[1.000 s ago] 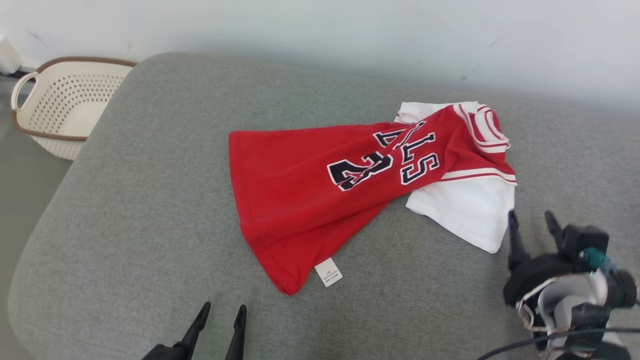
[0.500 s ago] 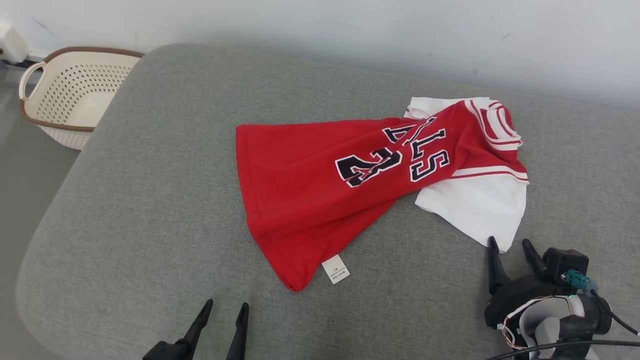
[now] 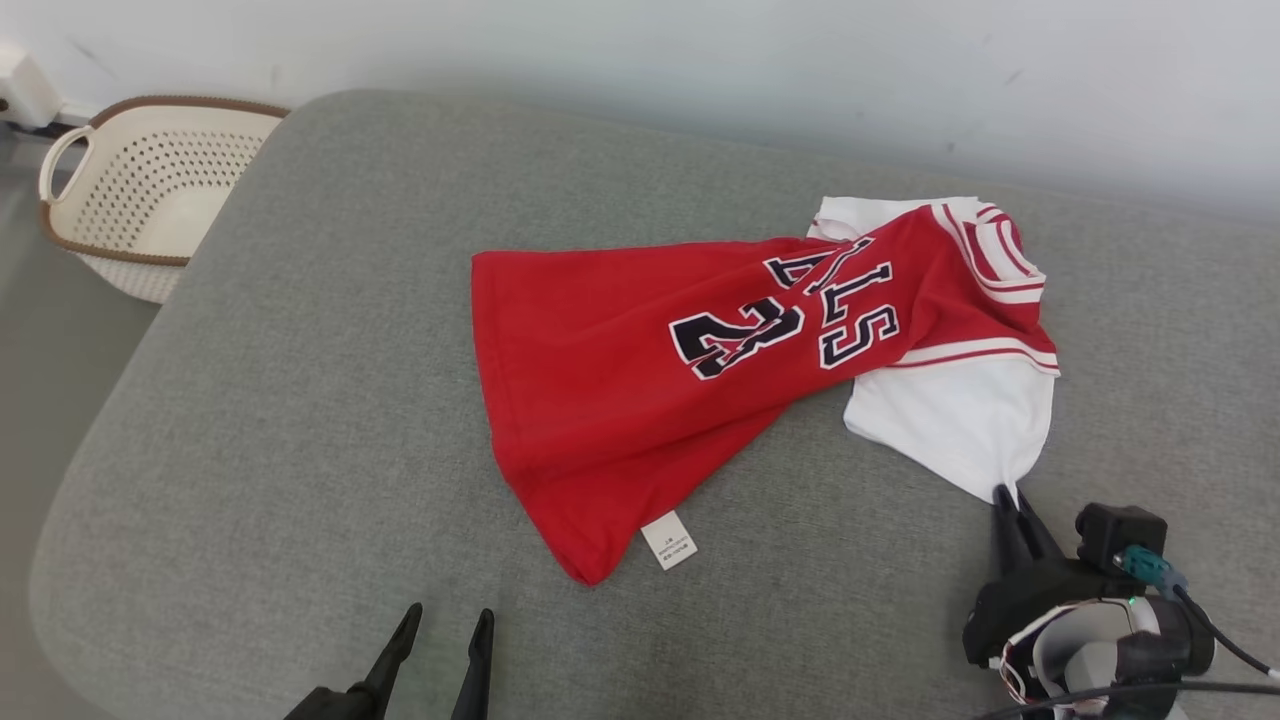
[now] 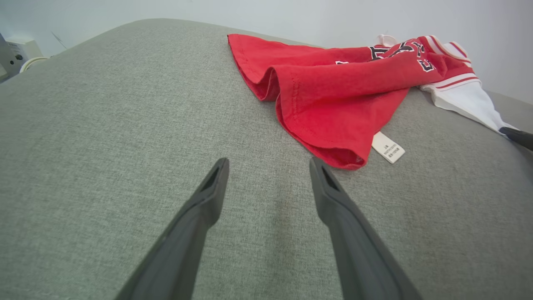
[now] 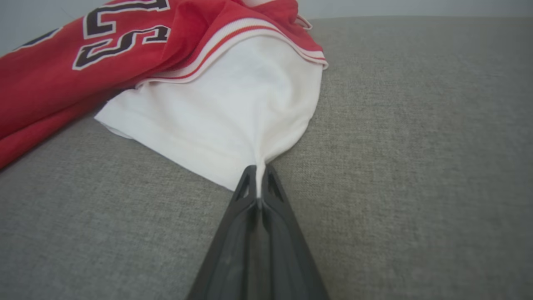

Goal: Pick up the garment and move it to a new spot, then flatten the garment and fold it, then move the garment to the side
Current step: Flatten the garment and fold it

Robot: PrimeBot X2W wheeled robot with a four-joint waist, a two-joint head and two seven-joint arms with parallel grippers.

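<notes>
Just clamped with right gripper (image 5: 257, 171) onto white sleeve tip (image 5: 233, 121) at 5 o'clock of red-and-white fabric jersey (image 3: 620, 370), with left gripper (image 4: 269, 162) spread and empty; cleared for lifting.

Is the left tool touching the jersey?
No: in the left wrist view the left tool stands open over bare cushion, and the jersey lies beyond its tips, apart.
</notes>
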